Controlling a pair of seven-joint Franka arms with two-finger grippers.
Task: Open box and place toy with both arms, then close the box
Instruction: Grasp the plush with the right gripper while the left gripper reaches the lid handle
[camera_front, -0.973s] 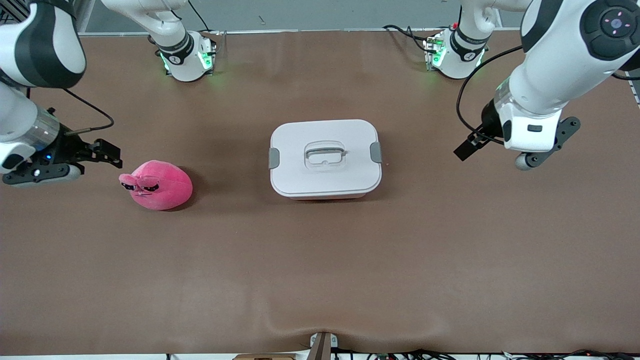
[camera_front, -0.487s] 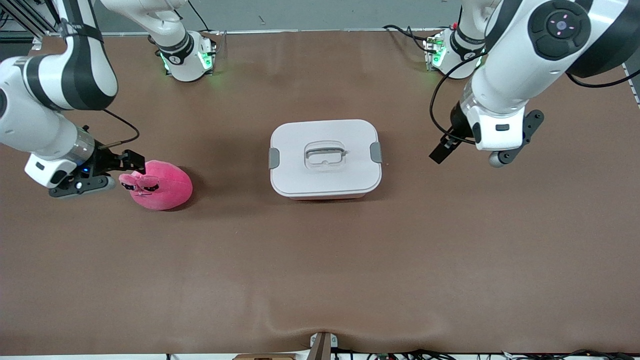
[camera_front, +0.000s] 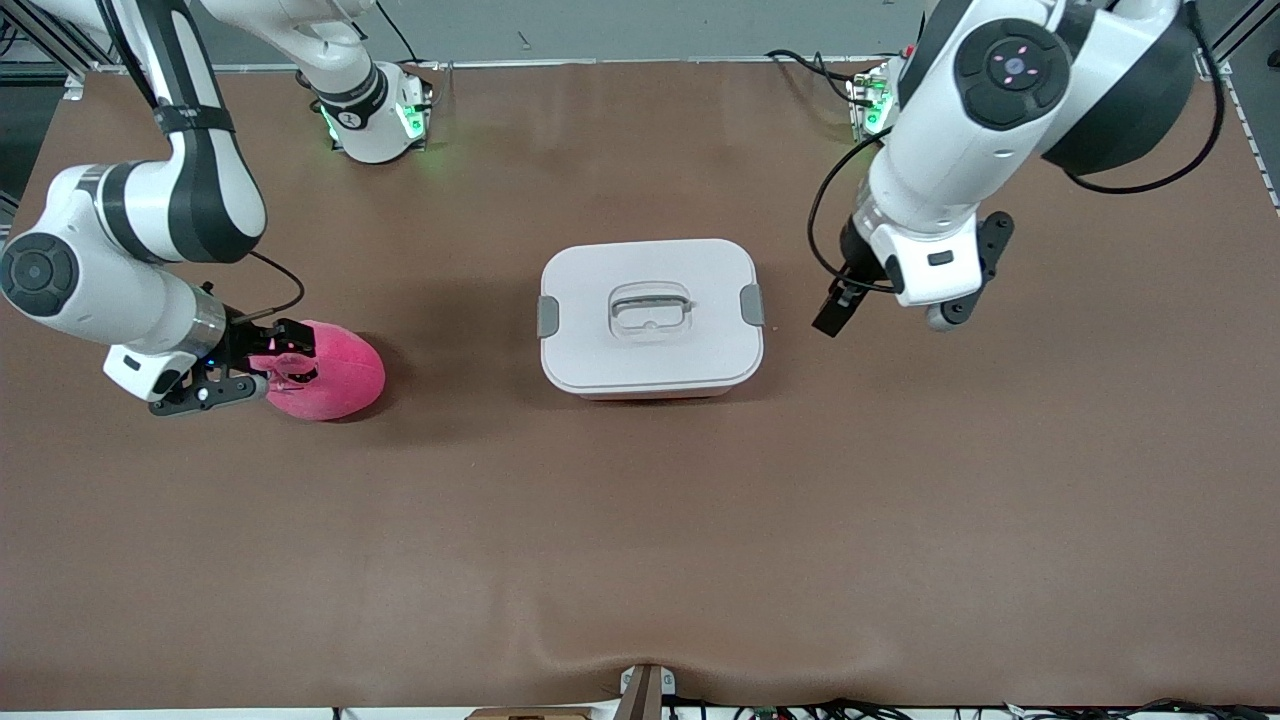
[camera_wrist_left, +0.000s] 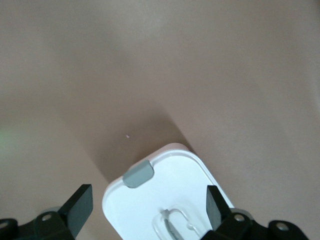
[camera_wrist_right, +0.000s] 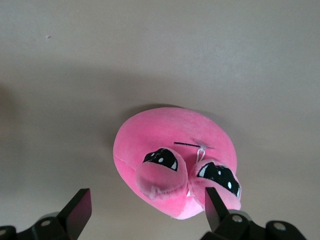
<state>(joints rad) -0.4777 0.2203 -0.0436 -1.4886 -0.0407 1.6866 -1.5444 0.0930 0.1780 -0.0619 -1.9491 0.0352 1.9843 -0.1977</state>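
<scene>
front view: right gripper (camera_front: 262, 365) is still high above the toy (camera_front: 325, 370), coming down, fingers spread wide, nothing held; its fingertips sit above the toy's face end, on the side toward the right arm's end of the table. right wrist view shows the left black fingertip clear of the toy (camera_wrist_right: 175, 160) and the right one overlapping its edge in the view, but no contact that i can see. left gripper (camera_front: 885, 300) hovers over bare table just beside the box (camera_front: 650, 318), on the side toward the left arm's end, near the grey clip (camera_front: 751, 304). it is also spread wide and empty; left wrist view has the clip (camera_wrist_left: 138, 173) and lid corner between the fingers.

toy lies on the table toward the right arm's end, well apart from the box, a bit nearer the front camera than the box centre. box sits mid-table, lid (camera_front: 648, 300) on, both clips in place, recessed handle (camera_front: 650, 307) in the lid centre.

handling guess: toy looks plush, soft and light, will squash under the pinch, not fragile, not slippery. best taken across the rounded body, deep enough that fabric doesn't slip out; the snout and eye flaps look too floppy to hold. box looks rigid plastic, smooth, likely light, may slide when a clip is pushed. clips first, then lift by the handle.
</scene>
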